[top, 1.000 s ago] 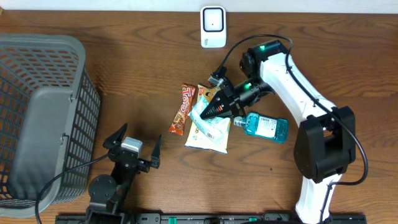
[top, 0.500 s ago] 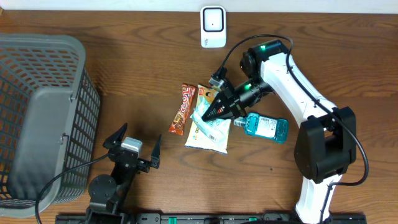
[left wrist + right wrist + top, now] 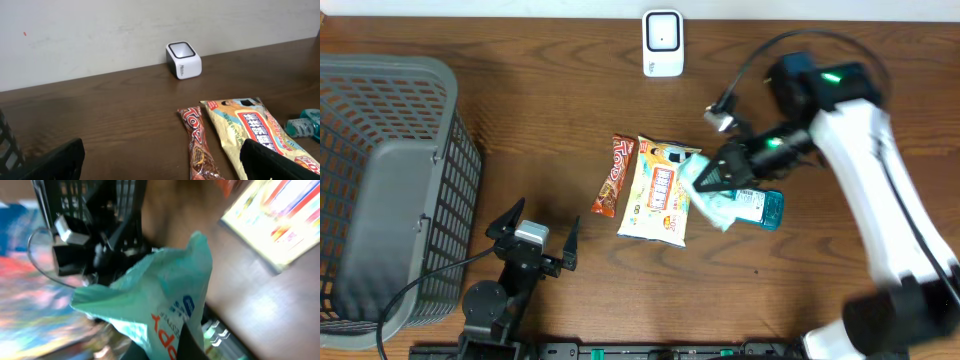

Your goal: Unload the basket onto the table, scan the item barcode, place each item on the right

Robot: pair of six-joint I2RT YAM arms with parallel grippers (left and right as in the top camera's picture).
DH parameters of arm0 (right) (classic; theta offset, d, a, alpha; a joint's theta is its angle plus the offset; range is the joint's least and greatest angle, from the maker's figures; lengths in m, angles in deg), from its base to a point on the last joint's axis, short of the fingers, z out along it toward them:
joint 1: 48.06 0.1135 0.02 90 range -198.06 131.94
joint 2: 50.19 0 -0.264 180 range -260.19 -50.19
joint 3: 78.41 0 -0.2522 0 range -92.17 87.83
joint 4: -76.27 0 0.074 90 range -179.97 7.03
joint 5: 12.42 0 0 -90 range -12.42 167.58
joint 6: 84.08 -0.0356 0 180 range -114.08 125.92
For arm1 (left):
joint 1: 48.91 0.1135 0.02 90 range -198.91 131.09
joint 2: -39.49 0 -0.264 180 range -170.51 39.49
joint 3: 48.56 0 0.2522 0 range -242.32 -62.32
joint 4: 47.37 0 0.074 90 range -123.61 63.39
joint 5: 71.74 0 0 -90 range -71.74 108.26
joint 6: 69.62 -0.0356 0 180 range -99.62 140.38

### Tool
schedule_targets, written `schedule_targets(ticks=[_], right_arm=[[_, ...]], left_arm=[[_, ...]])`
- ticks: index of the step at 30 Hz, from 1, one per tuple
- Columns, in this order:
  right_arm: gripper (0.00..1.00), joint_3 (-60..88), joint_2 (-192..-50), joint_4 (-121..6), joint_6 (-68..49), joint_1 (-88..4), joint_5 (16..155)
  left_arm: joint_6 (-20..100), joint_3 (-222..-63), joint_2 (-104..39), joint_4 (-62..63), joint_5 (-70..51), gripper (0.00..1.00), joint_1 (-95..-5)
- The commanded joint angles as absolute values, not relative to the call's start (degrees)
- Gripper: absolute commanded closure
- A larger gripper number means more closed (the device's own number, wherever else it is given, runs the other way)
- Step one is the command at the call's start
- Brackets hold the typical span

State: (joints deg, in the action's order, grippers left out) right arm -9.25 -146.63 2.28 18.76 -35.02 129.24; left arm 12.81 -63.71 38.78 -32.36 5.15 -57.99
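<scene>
- Left gripper (image 3: pixel 538 232) sits nearest, jaws spread wide, empty.
- Mid-table, right gripper (image 3: pixel 706 181) pinches a pale-green soft plastic packet (image 3: pixel 715 208) above the blue bottle (image 3: pixel 762 208).
- Farthest, the white boxy scanner (image 3: pixel 662 42): present the packet's barcode flat to its window.

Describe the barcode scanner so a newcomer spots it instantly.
Follow the brown table to its far edge by the wall. The barcode scanner stands there, beyond the yellow snack bag. It is the only white box, with a dark-rimmed window.
</scene>
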Motion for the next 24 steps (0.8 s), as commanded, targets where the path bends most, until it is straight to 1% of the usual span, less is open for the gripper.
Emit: schedule_targets(ticks=[1,5,8,10,14,18,20,22,24], right_arm=[[0.99,-9.65,-139.9,-3.62,18.61,-34.81,120.41],[0.99,-9.65,-136.34,-15.82,18.15,-32.53,111.62],[0.99,-9.6,-136.8,-24.15,18.43,-30.26,108.52],[0.99,-9.58,-138.0,-28.67,21.6,-28.1,107.49],[0.99,-9.58,-141.04,-30.68,31.11,-24.38,104.28],[0.99,-9.58,-142.18,-33.15,31.7,-23.55,103.43],[0.99,-9.58,-142.83,-37.35,31.76,-23.51,101.94],[0.99,-9.58,-144.08,-42.31,31.89,-23.44,96.7],[0.99,-9.56,-146.44,-47.45,35.5,-23.37,93.02]], left_arm=[[12.26,-62.64,38.85,-30.63,5.04,0.01,-58.16],[12.26,-62.64,38.85,-30.63,5.04,0.01,-58.16],[12.26,-62.64,38.85,-30.63,5.04,0.01,-58.16],[12.26,-62.64,38.85,-30.63,5.04,0.01,-58.16],[12.26,-62.64,38.85,-30.63,5.04,0.01,-58.16],[12.26,-62.64,38.85,-30.63,5.04,0.01,-58.16],[12.26,-62.64,38.85,-30.63,5.04,0.01,-58.16],[12.26,-62.64,38.85,-30.63,5.04,0.01,-58.16],[12.26,-62.64,38.85,-30.63,5.04,0.01,-58.16]])
